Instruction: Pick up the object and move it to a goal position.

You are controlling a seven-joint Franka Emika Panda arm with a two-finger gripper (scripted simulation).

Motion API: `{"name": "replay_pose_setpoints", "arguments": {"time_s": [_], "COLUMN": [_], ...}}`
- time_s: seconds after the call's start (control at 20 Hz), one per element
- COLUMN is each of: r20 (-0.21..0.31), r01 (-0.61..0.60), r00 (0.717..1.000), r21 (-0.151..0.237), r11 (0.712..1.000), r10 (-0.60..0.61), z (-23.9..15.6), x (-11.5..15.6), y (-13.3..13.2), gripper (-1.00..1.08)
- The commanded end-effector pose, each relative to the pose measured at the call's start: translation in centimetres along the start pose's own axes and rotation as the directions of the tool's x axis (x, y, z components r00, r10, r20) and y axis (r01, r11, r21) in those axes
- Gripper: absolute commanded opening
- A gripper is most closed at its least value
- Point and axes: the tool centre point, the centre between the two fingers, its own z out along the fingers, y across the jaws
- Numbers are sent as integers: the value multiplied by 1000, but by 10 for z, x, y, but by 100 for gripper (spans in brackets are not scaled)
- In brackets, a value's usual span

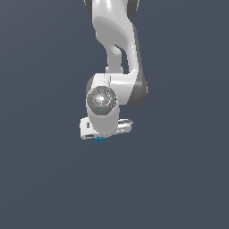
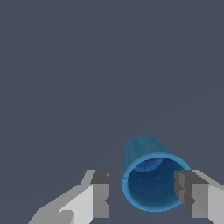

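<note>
The blue cup (image 2: 151, 183) sits between my gripper's (image 2: 142, 189) two fingers, with its rimmed mouth facing the wrist camera and its narrower base farther away. The gripper is open. One fingertip (image 2: 186, 188) is at the cup's rim; the other fingertip (image 2: 100, 188) stands a small gap away from it. In the exterior view only a sliver of the cup (image 1: 99, 140) shows beneath the white hand, and the gripper (image 1: 101, 136) points down over it, with its fingers mostly hidden by the hand.
A plain dark grey surface (image 1: 179, 179) lies all around. The white arm (image 1: 117, 53) rises behind the hand in the exterior view. No goal marker or other object shows.
</note>
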Motion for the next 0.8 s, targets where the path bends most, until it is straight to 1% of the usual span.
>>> {"name": "replay_pose_setpoints", "arguments": {"time_s": [0.0,0.35,0.75], "r20": [35,130,236], "r01": [22,79,136], "r00": [999,988,961], "r21": [1,10,36], "r11": [1000,997,990], "r10": [-22,-80,-141], "z": [4,14,27], "x": [3,8,7], "y": [7,26,46], "gripper": [28,28,28]}}
